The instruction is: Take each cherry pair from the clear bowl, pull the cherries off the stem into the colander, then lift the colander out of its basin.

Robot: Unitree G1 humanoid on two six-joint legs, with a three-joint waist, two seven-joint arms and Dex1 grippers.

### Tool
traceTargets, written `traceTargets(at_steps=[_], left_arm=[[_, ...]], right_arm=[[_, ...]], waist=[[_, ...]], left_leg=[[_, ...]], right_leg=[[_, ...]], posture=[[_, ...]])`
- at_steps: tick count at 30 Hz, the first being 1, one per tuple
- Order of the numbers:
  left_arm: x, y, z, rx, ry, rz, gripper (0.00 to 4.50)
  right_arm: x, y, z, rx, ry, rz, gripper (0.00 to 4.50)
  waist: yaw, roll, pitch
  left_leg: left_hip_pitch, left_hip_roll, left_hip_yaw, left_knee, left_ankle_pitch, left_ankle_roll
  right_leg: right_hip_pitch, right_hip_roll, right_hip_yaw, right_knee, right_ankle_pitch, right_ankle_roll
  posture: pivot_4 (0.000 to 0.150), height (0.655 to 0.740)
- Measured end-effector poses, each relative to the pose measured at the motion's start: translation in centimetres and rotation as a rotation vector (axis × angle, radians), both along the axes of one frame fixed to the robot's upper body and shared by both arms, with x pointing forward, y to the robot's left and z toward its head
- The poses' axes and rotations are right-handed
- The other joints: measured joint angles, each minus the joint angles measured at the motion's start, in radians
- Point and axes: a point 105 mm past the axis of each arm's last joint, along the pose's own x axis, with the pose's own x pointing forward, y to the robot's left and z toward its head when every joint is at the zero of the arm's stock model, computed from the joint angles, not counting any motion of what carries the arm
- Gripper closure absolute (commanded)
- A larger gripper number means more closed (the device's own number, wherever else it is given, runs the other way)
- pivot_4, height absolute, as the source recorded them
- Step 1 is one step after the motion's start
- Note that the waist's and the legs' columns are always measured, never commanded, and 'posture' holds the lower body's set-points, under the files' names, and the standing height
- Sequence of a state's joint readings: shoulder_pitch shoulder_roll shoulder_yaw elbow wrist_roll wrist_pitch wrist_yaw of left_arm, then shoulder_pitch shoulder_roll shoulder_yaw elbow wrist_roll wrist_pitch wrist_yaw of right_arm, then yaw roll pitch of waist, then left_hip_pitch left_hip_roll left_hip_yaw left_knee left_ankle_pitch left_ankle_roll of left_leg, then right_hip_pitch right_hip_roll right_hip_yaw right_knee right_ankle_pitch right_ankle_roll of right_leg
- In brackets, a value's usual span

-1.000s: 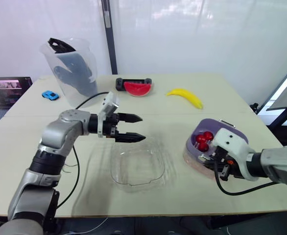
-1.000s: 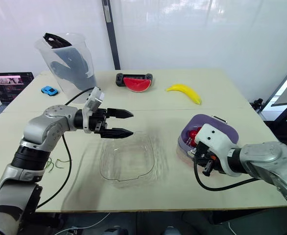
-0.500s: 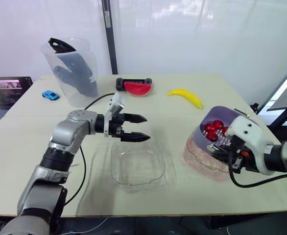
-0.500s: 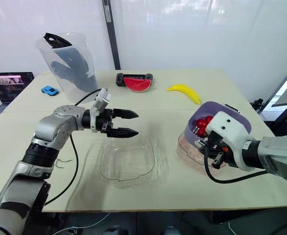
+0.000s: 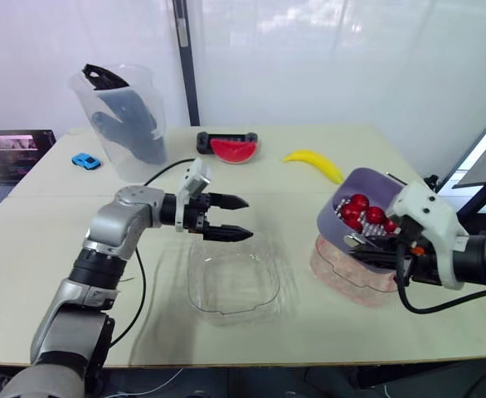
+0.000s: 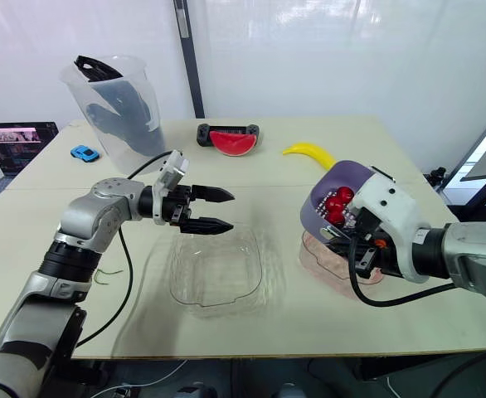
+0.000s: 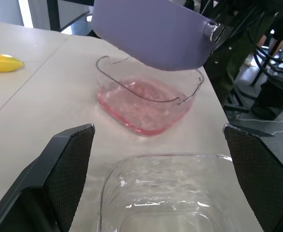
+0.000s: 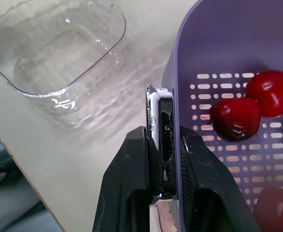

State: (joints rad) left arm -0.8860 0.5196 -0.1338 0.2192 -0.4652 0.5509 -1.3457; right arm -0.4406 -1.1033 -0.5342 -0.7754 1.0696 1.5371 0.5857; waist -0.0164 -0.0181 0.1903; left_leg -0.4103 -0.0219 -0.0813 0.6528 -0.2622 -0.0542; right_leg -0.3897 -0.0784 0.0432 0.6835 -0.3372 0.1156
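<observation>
Purple slotted colander (image 8: 219, 43) tilts, holding glossy red cherries (image 8: 235, 118).

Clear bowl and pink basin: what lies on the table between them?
Nothing: the table between the clear bowl and the basin is bare, as the left wrist view shows.

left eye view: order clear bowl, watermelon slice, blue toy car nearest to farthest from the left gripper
1. clear bowl, just below the left gripper
2. watermelon slice, farther back, beyond the fingertips
3. blue toy car, far off to the left
</observation>
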Motion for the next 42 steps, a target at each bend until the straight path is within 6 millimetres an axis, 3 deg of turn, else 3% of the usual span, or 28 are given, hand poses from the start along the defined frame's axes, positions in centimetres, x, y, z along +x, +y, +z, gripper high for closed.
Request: traceTargets(at_steps=[23, 42], left_arm=[[0.2, 0.7, -0.3, 0.026, -0.011, 0.020, 0.00], [0.2, 1.6, -0.1, 0.020, -0.017, 0.054, 0.00]], right_arm=[[0.2, 0.3, -1.1, 0.052, 0.036, -0.003, 4.27], [1.1, -1.2, -2.0, -0.001, 0.035, -0.058, 4.27]], waist=[[0.000, 0.000, 0.000], [-0.002, 0.000, 0.000]], left_leg=[[0.000, 0.000, 0.000, 0.000, 0.000, 0.000], [0.000, 0.000, 0.000, 0.000, 0.000, 0.000]], right_leg=[[0.000, 0.000, 0.000, 0.000, 0.000, 0.000], [0.000, 0.000, 0.000, 0.000, 0.000, 0.000]], posture=[[0.150, 0.7400], [0.150, 0.7400]])
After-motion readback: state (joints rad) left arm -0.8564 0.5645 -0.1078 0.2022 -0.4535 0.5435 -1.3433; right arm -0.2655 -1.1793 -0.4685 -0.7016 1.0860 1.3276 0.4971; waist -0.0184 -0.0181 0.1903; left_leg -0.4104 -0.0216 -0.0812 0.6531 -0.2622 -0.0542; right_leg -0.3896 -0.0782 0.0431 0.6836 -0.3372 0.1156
